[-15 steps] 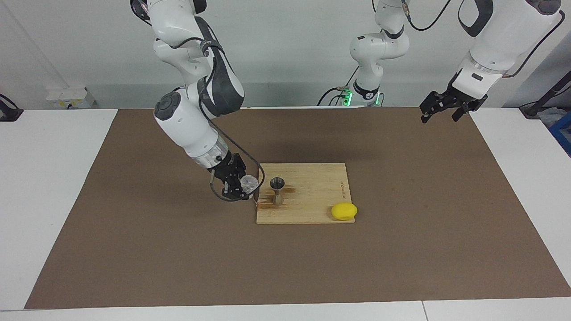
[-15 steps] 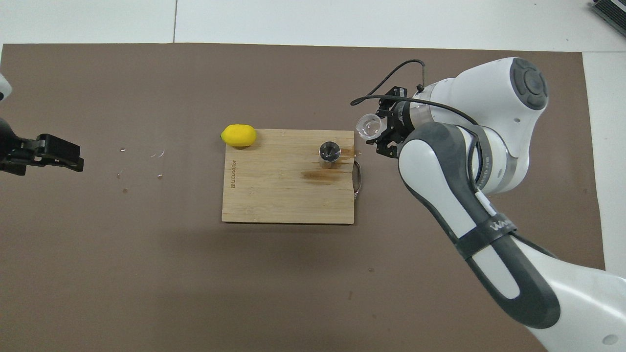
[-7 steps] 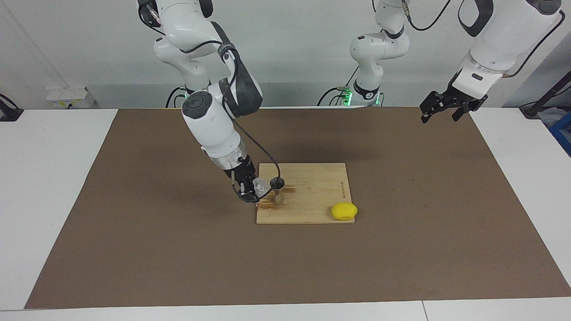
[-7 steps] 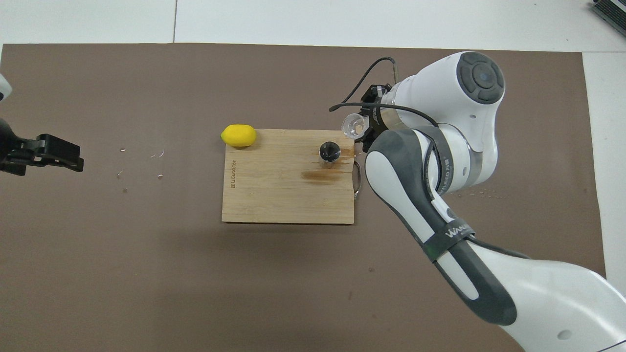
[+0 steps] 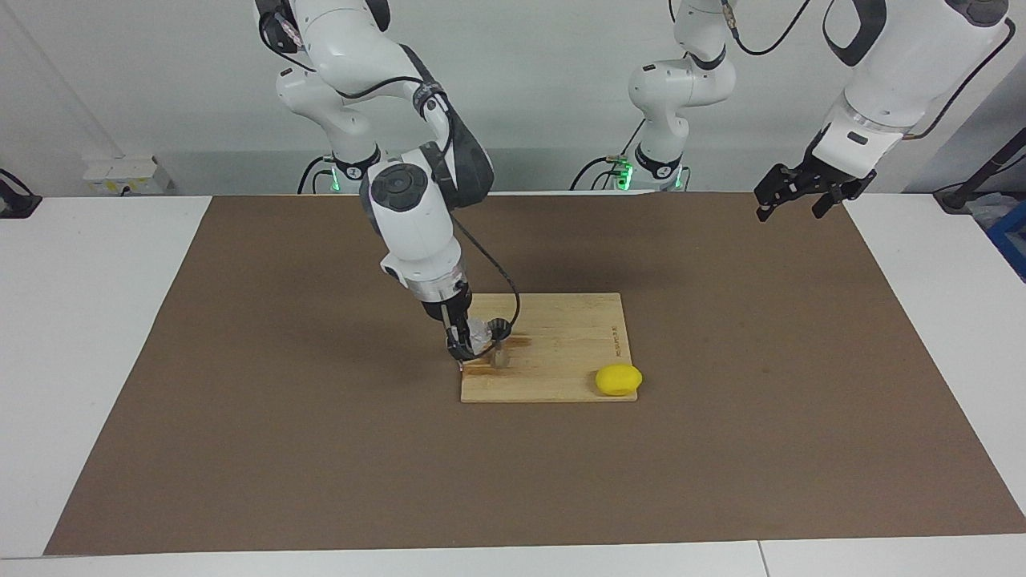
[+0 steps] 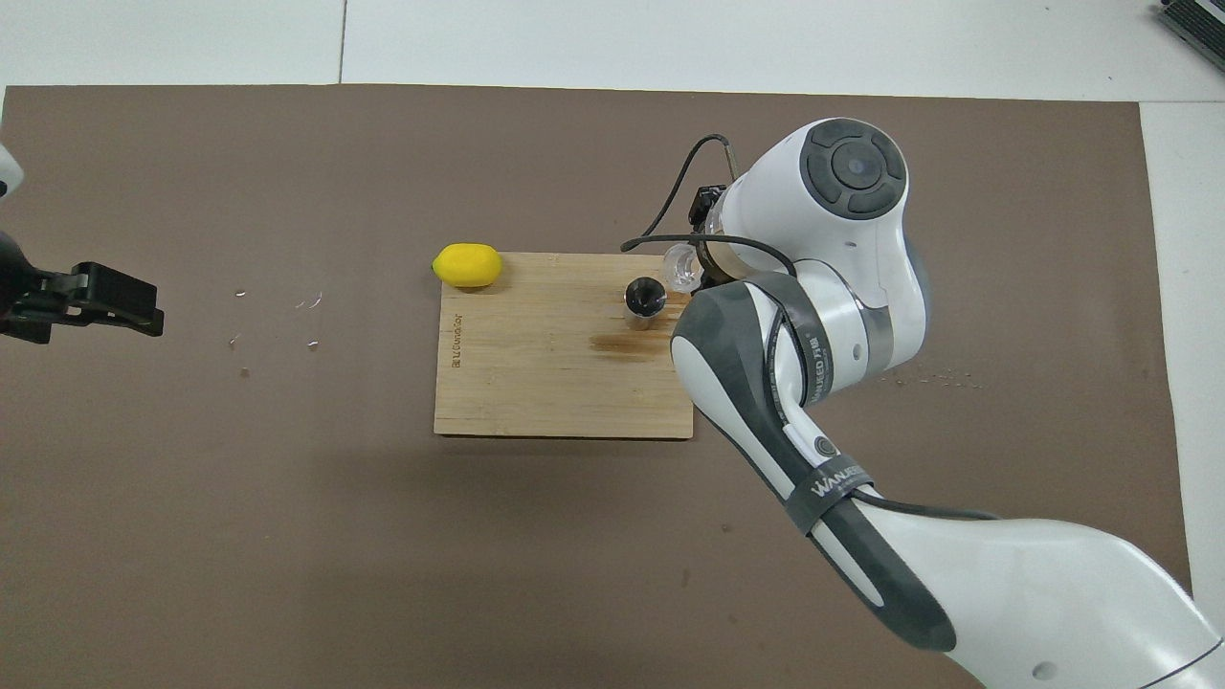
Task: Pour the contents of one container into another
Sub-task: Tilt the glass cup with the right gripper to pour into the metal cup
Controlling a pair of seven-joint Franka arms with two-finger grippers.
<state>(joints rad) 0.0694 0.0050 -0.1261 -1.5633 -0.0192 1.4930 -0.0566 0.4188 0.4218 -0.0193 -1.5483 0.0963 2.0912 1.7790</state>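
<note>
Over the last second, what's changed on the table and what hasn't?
The right gripper, shut on the small clear glass tumbler, carried it in from beside the bamboo cutting board until it sits tipped right by the rim of the silver hourglass jigger. The arm swung more upright. The jigger, board, yellow lemon and the waiting, open left gripper at its own end of the table stayed put.

"WANJEED" on right arm's band (image 6: pixel 831 483), board's mark unreadable
</note>
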